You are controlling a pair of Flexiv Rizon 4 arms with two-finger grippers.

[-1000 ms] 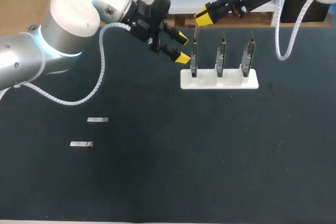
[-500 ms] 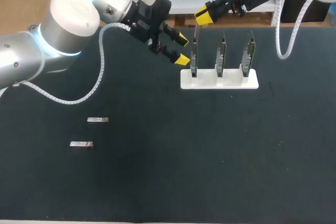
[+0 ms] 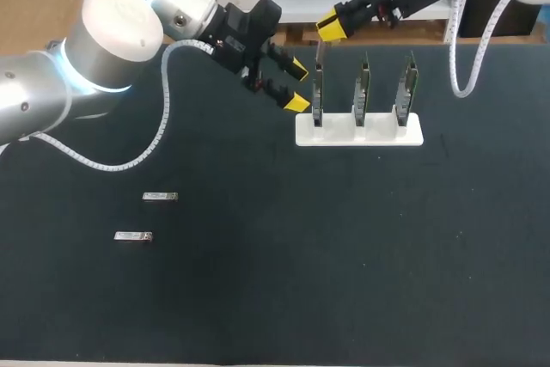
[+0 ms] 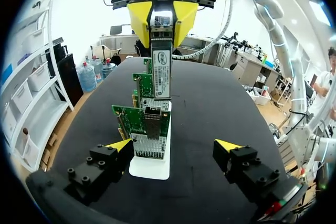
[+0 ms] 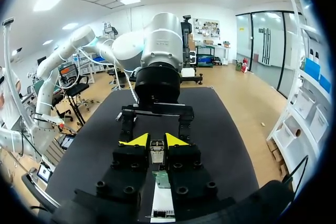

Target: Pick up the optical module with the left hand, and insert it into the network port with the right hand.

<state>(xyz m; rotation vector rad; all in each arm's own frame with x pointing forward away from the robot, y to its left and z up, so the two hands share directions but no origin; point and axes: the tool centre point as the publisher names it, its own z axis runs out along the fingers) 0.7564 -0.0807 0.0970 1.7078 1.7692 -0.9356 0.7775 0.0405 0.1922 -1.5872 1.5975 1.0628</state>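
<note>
My right gripper [image 3: 330, 26] is shut on a slim silver optical module [image 3: 320, 54] that hangs just above the leftmost of three upright green network cards [image 3: 317, 92] in a white holder [image 3: 378, 133]. In the right wrist view the module [image 5: 157, 150] sits between the yellow fingertips [image 5: 137, 140], over a card [image 5: 161, 178]. My left gripper [image 3: 297, 84] stands open just left of that card, holding nothing. In the left wrist view the left gripper [image 4: 173, 148] faces the cards [image 4: 144, 121], with the right gripper [image 4: 163, 19] and its module [image 4: 161, 66] above them.
Two more optical modules [image 3: 160, 197] [image 3: 133, 235] lie flat on the dark table mat at the left. The holder carries a middle card [image 3: 363, 88] and a right card [image 3: 406, 83]. The near half of the mat [image 3: 344, 264] holds nothing else.
The right gripper with its module has held still. The left gripper's lower fingertip has shifted a little nearer; it stays open.
</note>
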